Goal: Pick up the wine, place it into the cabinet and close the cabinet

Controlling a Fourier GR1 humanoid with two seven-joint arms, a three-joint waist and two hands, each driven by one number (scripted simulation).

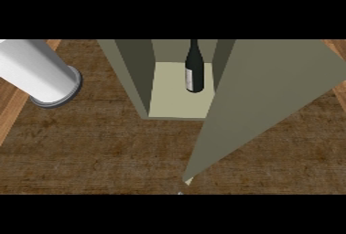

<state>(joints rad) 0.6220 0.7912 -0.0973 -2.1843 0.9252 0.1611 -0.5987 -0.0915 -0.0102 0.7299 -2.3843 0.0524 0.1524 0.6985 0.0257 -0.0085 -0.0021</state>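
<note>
A: Head view, counted: one wine bottle (pixel 194 68), one cabinet (pixel 145 82), one cabinet door (pixel 270 100), one white cylinder standing at the upper left

B: Hands?

A: Neither visible. No forearm either; no black hand in view, so impossible to tell whether fingers are apart or together, or touching anything

B: And the wine?

A: Standing upright inside the cabinet, on its pale floor, toward the back and right of the middle, close beside the right wall. Dark glass, label facing forward. Untouched by anything

B: Door?

A: Swung wide open, hinged at the right wall, its free corner reaching down toward the view's lower edge. Covers much of the right half of the counter (pixel 88 151)

B: Anything else around?

A: Brown counter top, wooden strips at the far left and right edges. White cylinder well apart from the bottle, left of the cabinet's left wall
</note>
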